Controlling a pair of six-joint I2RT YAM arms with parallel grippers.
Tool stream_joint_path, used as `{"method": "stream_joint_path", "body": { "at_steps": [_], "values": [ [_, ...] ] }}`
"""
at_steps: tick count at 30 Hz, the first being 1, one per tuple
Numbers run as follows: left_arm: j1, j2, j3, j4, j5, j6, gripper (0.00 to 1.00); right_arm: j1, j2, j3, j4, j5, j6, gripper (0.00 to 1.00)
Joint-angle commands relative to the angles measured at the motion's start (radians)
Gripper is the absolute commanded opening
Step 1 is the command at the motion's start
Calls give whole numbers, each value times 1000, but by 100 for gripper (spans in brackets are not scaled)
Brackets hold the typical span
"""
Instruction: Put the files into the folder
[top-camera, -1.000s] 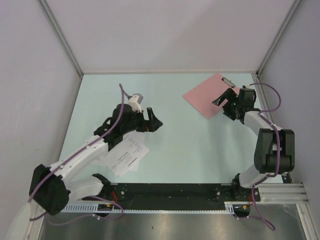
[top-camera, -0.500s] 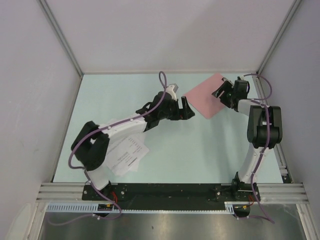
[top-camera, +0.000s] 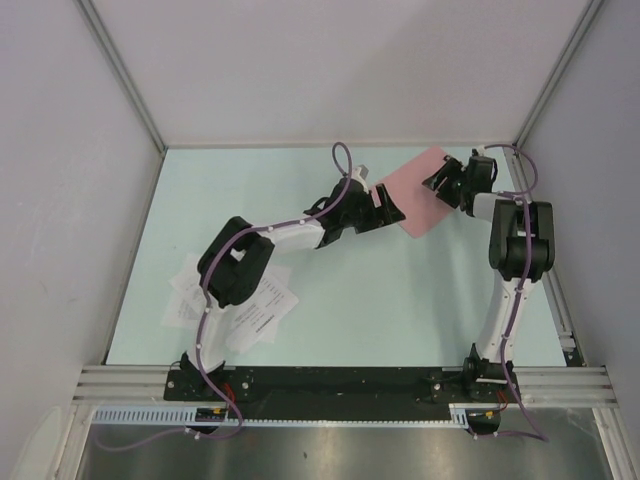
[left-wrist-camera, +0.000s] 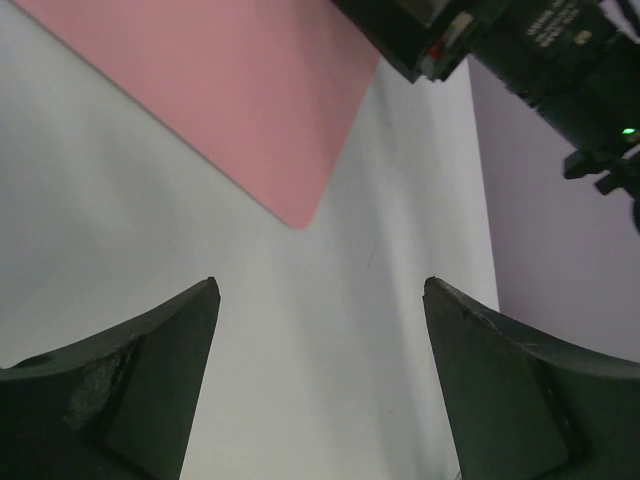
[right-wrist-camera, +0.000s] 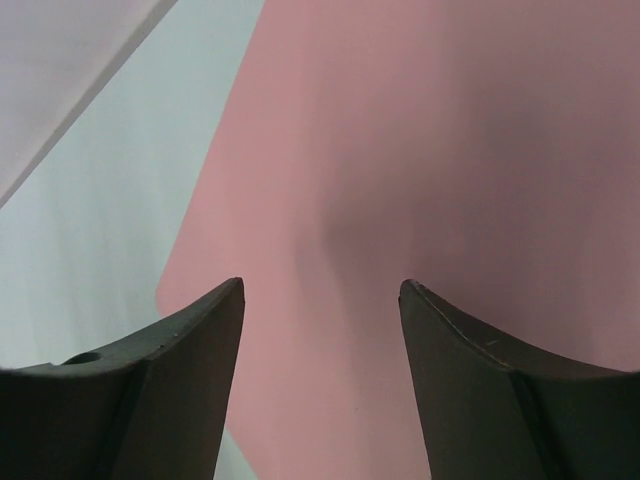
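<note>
Top external view, taken from my bases outward: the files (top-camera: 262, 312) lie loosely fanned on the table (top-camera: 400, 300), well apart from the folder (top-camera: 418, 205) and off to its near-left. The elbow of my left arm (top-camera: 235, 270) hangs over them. No sheet is in either pincer and none lies on the folder. So I judge that the work now is on the pink folder itself, not on the sheets: my right pincer is already closing there, and my left has come up beside it.

Farther out, my left pincer (top-camera: 392, 212) sits at the folder's near-left edge, far from the files. Its wrist view shows the jaws spread wide with nothing between them but bare table. The folder's rounded corner lies just ahead of the fingertips and a little to the left, not between them. Beyond that corner the dark body of my other arm is in sight.

Farthest out, my right pincer (top-camera: 440, 185) is over the far-right part of the folder. Its wrist view shows the jaws apart and empty, with pink surface filling the gap and the folder's edge running off to the left. I cannot tell whether the fingertips touch the board or hover just above it. One end of the folder's clip shows beside this pincer; I judge the rest is hidden under it.
</note>
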Motion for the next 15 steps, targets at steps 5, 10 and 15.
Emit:
{"method": "stream_joint_path", "body": {
  "at_steps": [5, 10, 15],
  "values": [
    [13, 15, 96, 81, 62, -42, 89, 57, 38, 75, -298, 90, 34, 62],
    [20, 12, 177, -61, 48, 0, 89, 172, -22, 3, -510, 223, 8, 62],
    [28, -37, 180, -102, 43, 36, 89, 259, -169, -158, -481, 136, 28, 64]
  ]
}}
